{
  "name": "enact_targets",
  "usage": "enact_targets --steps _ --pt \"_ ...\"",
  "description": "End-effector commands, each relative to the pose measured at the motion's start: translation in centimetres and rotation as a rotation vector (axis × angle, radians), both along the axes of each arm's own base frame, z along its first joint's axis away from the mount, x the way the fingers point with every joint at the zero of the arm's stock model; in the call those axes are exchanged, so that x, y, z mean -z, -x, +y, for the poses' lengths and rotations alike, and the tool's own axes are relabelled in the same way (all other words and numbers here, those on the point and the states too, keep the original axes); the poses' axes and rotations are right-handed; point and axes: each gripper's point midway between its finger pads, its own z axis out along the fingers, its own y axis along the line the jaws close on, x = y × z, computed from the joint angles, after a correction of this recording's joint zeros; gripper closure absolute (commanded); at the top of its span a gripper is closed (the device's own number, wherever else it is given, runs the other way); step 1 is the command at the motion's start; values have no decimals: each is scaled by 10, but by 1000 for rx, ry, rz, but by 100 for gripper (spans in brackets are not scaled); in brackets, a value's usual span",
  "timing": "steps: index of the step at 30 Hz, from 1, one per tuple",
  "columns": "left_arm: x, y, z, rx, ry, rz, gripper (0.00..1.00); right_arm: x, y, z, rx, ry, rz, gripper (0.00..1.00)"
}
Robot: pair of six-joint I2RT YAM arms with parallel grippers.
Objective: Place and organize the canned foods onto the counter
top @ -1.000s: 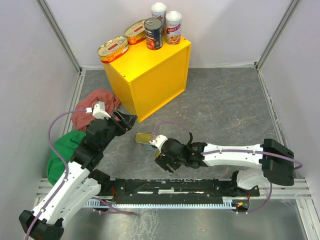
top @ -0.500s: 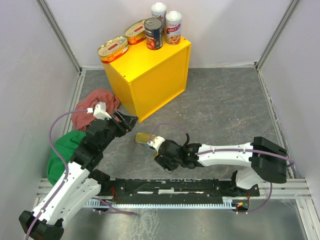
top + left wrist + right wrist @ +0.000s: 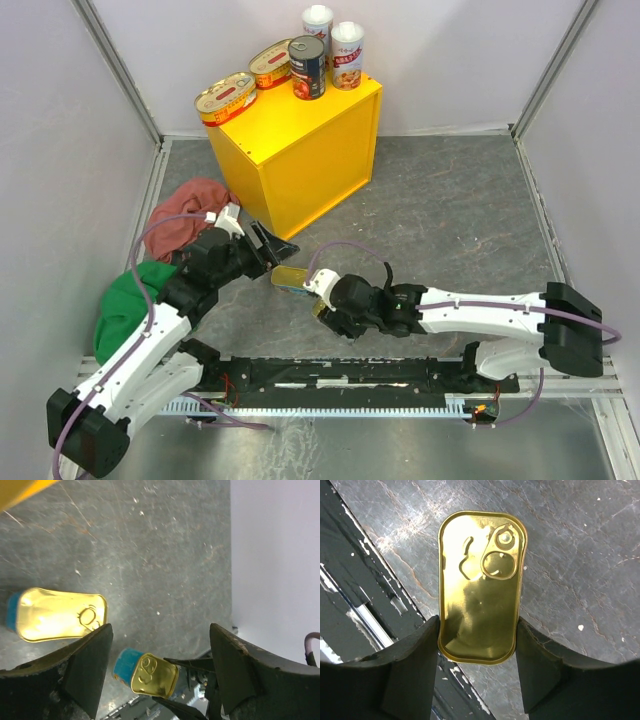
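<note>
The left arm rises from its base at the near left corner, bends at the elbow and stretches forward and to the right over the green cloth [image 3: 125, 305], with the red cloth [image 3: 190, 205] just beyond its wrist. The left gripper [image 3: 278, 248] hangs well above the grey floor [image 3: 450, 210] near the front corner of the yellow counter [image 3: 320, 170]; its fingers are spread wide with nothing between them. The loose tin [image 3: 290, 277], rectangular and gold with a blue side, lies flat on the floor lid up, just beside the left fingertips and outside their gap. The right arm lies long and low, reaching from its base at the near right straight to the left, parallel to the black rail [image 3: 330, 375]. The right gripper [image 3: 477, 625] pinches the gripped tin [image 3: 480, 585], a second rectangular gold tin with its ring-pull at the far end, one finger pressed against each long side. In the left wrist view this tin sits tipped between the dark fingers; whether it clears the floor I cannot tell. On top of the counter stand two oval gold tins [image 3: 225, 97] along the left edge, the dark round can [image 3: 307, 67] beside them, and two white-topped cylinders [image 3: 347, 42] at the back.
</note>
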Motion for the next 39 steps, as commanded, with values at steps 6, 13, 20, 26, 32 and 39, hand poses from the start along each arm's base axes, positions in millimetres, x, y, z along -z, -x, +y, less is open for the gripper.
enact_targets --steps 6,13,20,26,32,39 --pt "-40 8 -30 114 221 19 15 -79 -14 8 -18 -118 -116 87" --pt "-54 -7 -10 -44 233 -13 15 -156 -33 6 36 -137 -196 87" --pt "-60 -15 20 -216 186 -36 16 -237 -68 10 85 -194 -267 88" --pt "-61 -14 29 -254 161 -44 16 -298 -106 23 108 -264 -328 88" --pt "-62 -13 27 -235 146 -51 16 -333 -141 40 123 -303 -377 88" --pt "-59 -11 25 -211 130 -52 16 -352 -173 55 143 -334 -412 88"
